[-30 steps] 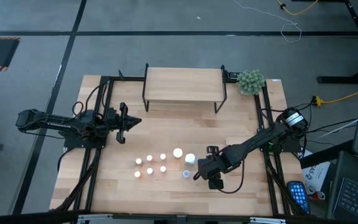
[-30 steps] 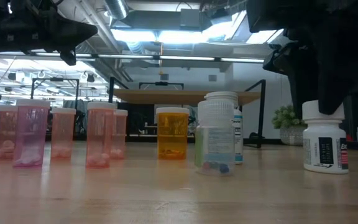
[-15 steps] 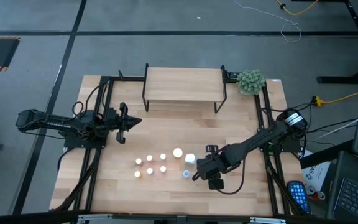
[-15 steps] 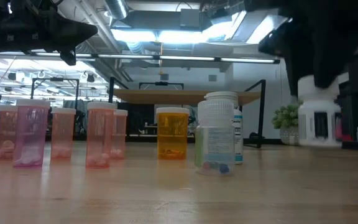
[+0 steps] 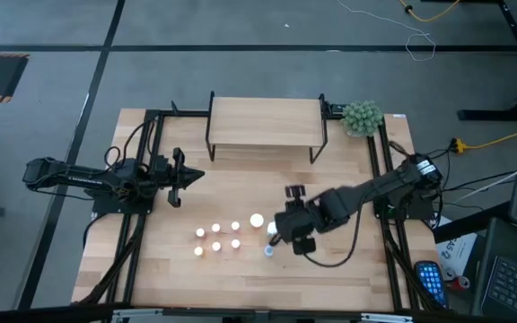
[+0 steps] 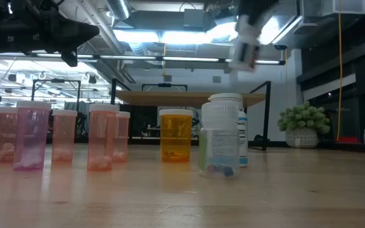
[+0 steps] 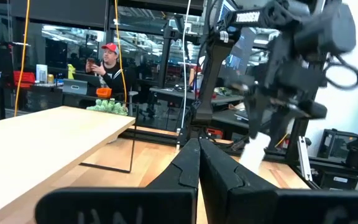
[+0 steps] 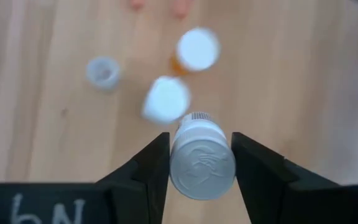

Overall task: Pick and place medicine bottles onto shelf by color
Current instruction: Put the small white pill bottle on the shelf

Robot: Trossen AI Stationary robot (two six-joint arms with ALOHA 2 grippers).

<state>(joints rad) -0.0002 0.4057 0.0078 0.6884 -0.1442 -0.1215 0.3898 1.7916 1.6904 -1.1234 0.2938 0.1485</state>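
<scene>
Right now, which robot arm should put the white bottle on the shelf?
The right arm. Its gripper is already shut on the white bottle, lifted above the other bottles. The left gripper waits empty at the table's left side, and the shelf has nothing on it.

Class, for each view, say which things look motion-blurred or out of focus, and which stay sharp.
Low view: the lifted white plastic bottle smears; the orange translucent bottle is crisp. Right wrist view: the right tool and the bottle it grips are sharp, and the white caps below are soft. Left wrist view: the right arm blurs.
</scene>
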